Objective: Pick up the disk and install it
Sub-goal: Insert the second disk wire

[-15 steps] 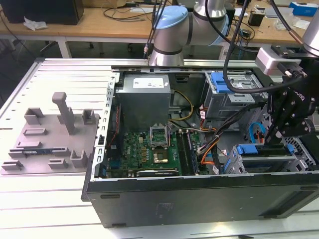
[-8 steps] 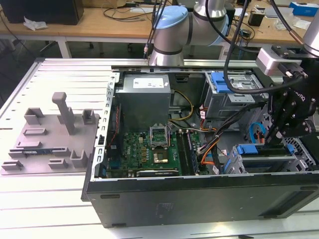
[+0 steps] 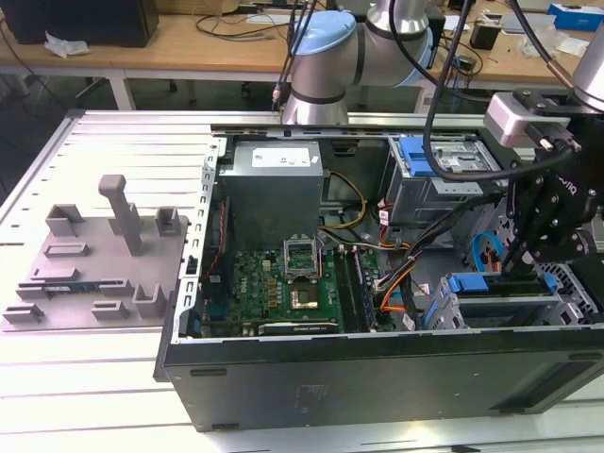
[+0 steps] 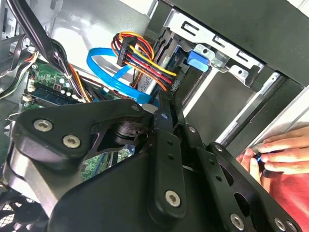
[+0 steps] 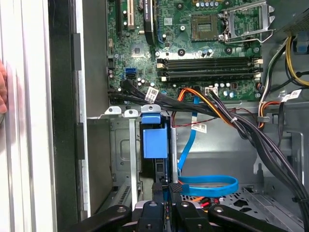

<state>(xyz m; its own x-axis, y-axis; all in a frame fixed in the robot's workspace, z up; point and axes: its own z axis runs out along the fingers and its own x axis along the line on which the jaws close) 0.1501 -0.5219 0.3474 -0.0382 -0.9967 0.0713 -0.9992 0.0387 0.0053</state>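
The disk [image 3: 486,283] stands on edge in the silver drive cage [image 3: 566,293] at the near corner of the open computer case, on the exterior view's right. Its blue carrier edge faces up. In the first wrist view the disk [image 5: 154,140] shows as a blue block set between the cage's metal walls. My gripper [image 3: 514,260] hangs right over it, black fingers pointing down. In the first wrist view the gripper [image 5: 166,189] is shut on the disk's near edge. The second wrist view has the gripper [image 4: 161,113] close beside coloured power cables [image 4: 145,53].
A blue data cable [image 5: 207,186] loops beside the cage, and black and orange wire bundles [image 5: 227,118] cross above it. The motherboard [image 3: 283,283] covers part of the case floor. A second cage with a blue latch [image 3: 415,156] sits behind. A person's hand [image 4: 277,152] rests outside the case wall.
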